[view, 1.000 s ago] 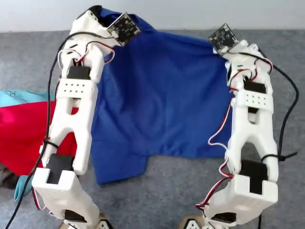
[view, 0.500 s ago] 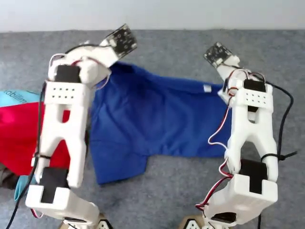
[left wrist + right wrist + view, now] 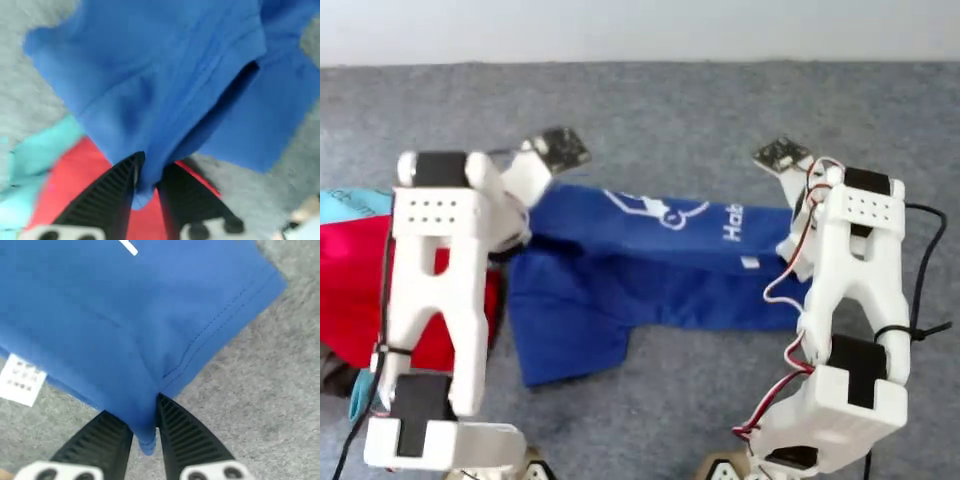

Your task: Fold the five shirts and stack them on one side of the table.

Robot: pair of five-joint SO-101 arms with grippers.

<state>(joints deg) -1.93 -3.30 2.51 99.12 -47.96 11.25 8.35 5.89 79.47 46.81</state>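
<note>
Pinching the blue shirt (image 3: 650,265), both jaws are clamped shut, the red shirt (image 3: 350,290) partly covered.

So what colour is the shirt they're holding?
The cloth shirt is blue with white lettering, best seen from the high view.

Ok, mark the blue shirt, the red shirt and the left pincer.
blue shirt (image 3: 650,275): high view, lower layer mid-body.
red shirt (image 3: 355,290): high view, bare middle.
left pincer (image 3: 151,167): left wrist view, between fingertips.
</note>
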